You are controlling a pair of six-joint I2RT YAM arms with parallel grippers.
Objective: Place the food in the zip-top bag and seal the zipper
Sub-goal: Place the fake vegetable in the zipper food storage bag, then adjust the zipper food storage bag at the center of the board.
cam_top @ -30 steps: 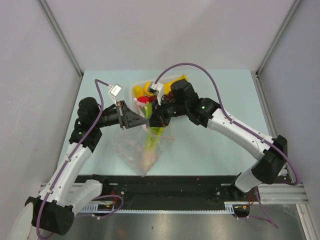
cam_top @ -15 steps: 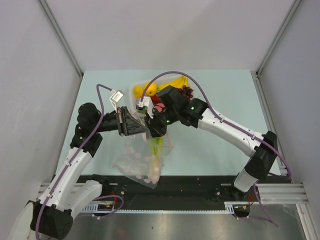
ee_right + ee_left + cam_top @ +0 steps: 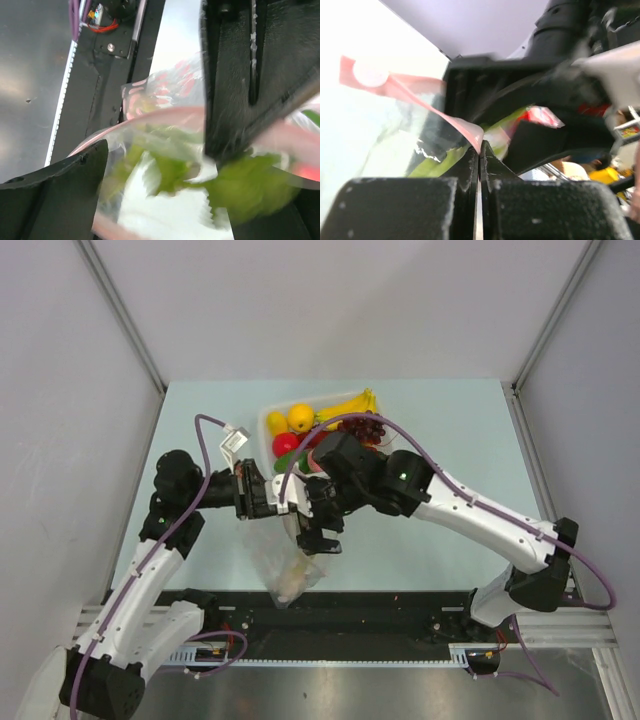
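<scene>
Bag (image 3: 275, 565) has its pink zipper strip (image 3: 420, 98) pinched tight in left fingers (image 3: 467, 170), right fingers (image 3: 75, 172) spread wide at its mouth, green stalk (image 3: 245, 192) inside.

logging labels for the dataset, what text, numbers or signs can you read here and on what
No text can be read in any view.
Red marks printed on the zip-top bag: too blurred to read.
Pale round spot on the zipper: blurred, no letters to make out.
</scene>
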